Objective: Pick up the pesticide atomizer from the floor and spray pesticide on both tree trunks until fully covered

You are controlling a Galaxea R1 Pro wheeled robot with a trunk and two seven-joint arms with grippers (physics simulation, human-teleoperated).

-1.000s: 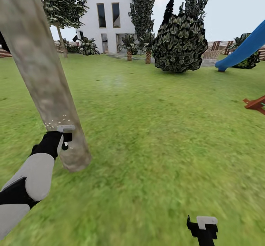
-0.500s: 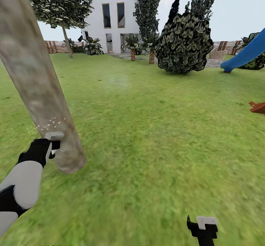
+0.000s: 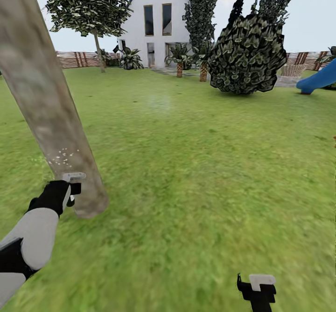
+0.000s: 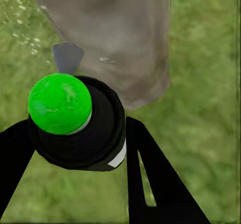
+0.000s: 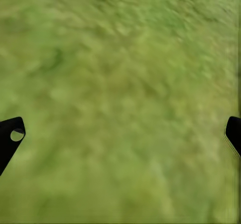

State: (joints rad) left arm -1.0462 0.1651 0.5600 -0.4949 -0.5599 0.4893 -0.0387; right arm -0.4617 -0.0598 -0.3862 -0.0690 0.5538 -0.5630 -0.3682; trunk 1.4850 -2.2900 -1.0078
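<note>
Left gripper (image 4: pixel 75 148) clamps the atomizer (image 4: pixel 75 123), spraying pesticide (image 3: pixel 63 155) on the trunk (image 3: pixel 46 102) just ahead; next, sweep higher.

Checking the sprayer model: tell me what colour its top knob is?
Bright green knob, clearest in the left wrist view.

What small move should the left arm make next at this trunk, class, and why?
Probably raise the left hand with the atomizer slowly up the tree trunk: the white pesticide specks speckle only a low patch, and the bark above looks bare.
</note>
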